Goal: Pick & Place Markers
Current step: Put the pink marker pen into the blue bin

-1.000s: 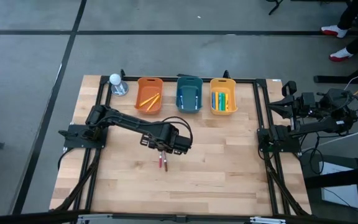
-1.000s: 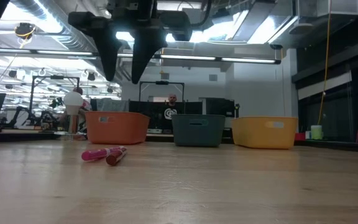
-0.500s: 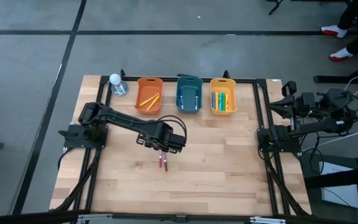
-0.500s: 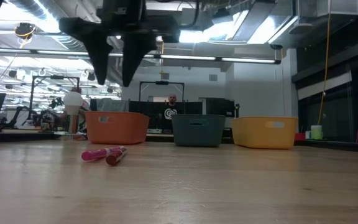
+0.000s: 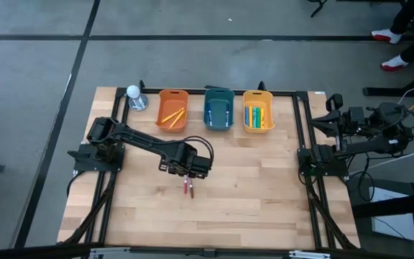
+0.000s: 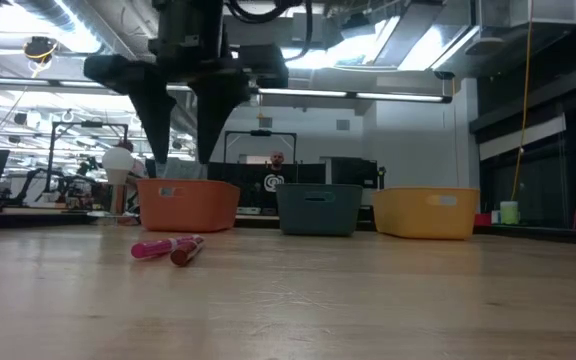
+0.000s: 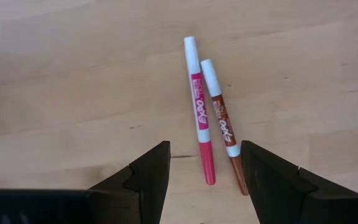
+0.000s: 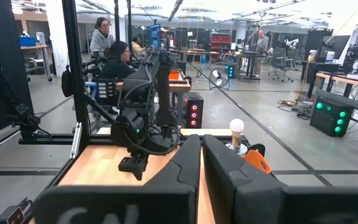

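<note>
Two white-bodied markers lie side by side on the bare wood near the table's middle: one with a pink cap (image 7: 199, 112) and one with a brown-red cap (image 7: 222, 124); they also show in the high view (image 5: 188, 187) and the low view (image 6: 168, 247). My left gripper (image 7: 205, 163) hangs open above them, fingers pointing down, one finger on each side of the pair's capped ends, well clear of them (image 6: 178, 120). More markers lie in the orange bin (image 5: 172, 109), teal bin (image 5: 218, 108) and yellow bin (image 5: 258, 109). My right gripper (image 8: 202, 163) is shut and parked at the table's right edge.
The three bins stand in a row along the far edge. A white ball on a grey stand (image 5: 134, 97) sits at the far left corner. People sit and stand in the room beyond the table. Bare wood lies all around the two markers.
My left gripper has drifted toward the table's left and come to stand over the two markers, sinking slightly. The markers have stayed where they were.
</note>
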